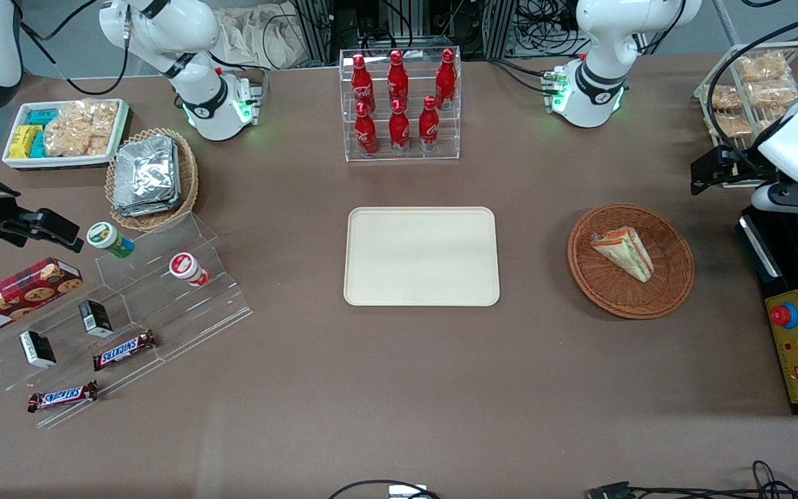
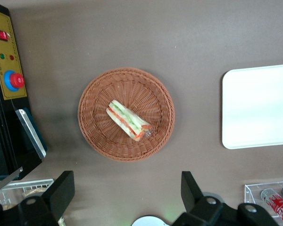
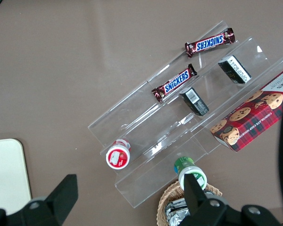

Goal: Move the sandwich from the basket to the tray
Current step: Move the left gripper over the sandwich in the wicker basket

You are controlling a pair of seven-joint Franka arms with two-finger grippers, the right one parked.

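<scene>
Sandwich: the sandwich [image 1: 624, 251] [image 2: 129, 119] is a small triangular wedge of pale white bread, with red, orange and green filling showing in stripes along its cut edge. It looks wrapped in clear film, which bunches at one end.
Where it lies: it rests inside the basket [image 1: 669, 287] [image 2: 99, 99], roughly at the centre, lying on its side and touching only the woven floor.
Basket: round, shallow, reddish-brown wicker, standing on the brown counter [image 1: 399, 388] toward the working arm's end.
Tray: the tray [image 1: 421, 256] [image 2: 259, 106] is a large flat cream-beige rectangle with rounded corners and a low rim. It sits mid-counter, well apart from the basket, with bare counter between them, and nothing lies on it.
Gripper: the gripper [image 1: 707, 168] [image 2: 124, 190] hangs above the counter at the working arm's end, above and beside the basket, farther from the front camera than the sandwich.
Jaws: wide apart, holding nothing and touching nothing. In the wrist view the two dark fingers [image 2: 61, 190] stand on either side of open counter, clear of the basket rim.
Nearby: a black control box [image 1: 797, 346] [image 2: 4, 84] with a red button stands beside the basket at the counter's edge.
Farther off: a clear rack of red bottles [image 1: 399, 104] stands farther from the front camera than the tray.
</scene>
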